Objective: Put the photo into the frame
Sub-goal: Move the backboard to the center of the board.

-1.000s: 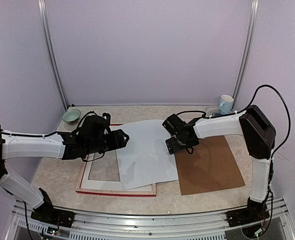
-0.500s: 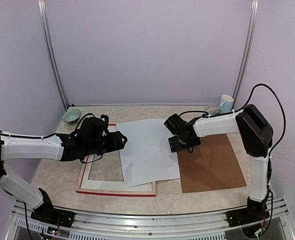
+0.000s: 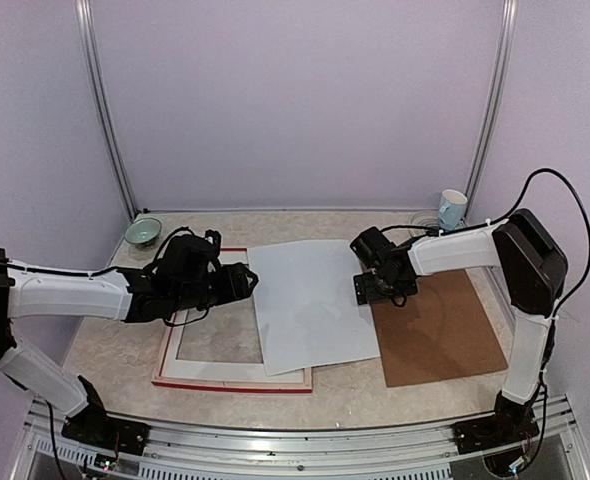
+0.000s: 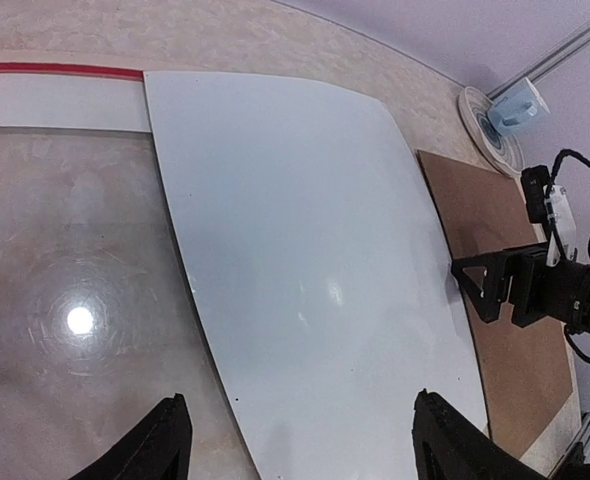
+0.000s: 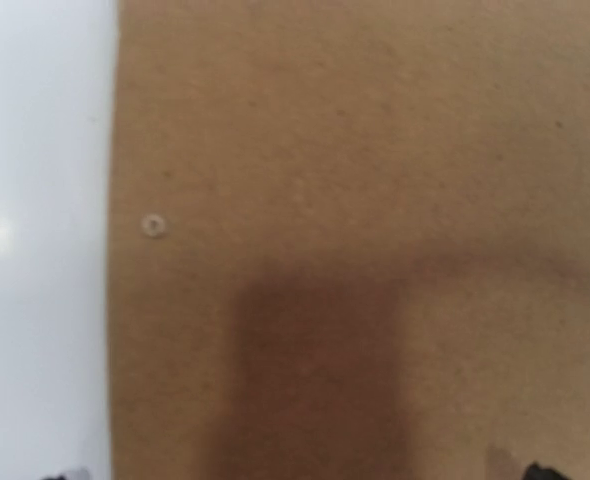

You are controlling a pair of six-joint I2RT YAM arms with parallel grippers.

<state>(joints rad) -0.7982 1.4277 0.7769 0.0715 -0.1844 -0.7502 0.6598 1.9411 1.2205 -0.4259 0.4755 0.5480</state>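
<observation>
Lilac walls closed in a marbled beige tabletop. At the centre of the overhead view the photo lay white back up. Its left part overlapped the right side of the frame, and its right edge met the brown backing board. The frame sat at lower left, with a white mat and reflective glass showing inside its red edge.

The left gripper hovered at the sheet's left edge with its jaws spread wide and empty. The right gripper sat low over the board, just beside the sheet's right edge. Only its tips showed, at the bottom corners of its wrist view, so its jaws seemed parted with nothing between them.

The print looked thin, light and floppy, with a sheen that suggested it would slide readily and crease if pinched hard. Lying flat, it offered little to grip. The best hold was probably the left margin, where it rode up over the frame's rim, with a shallow pinch close to the edge. The other arm could steady the far side so the sheet did not sag.
</observation>
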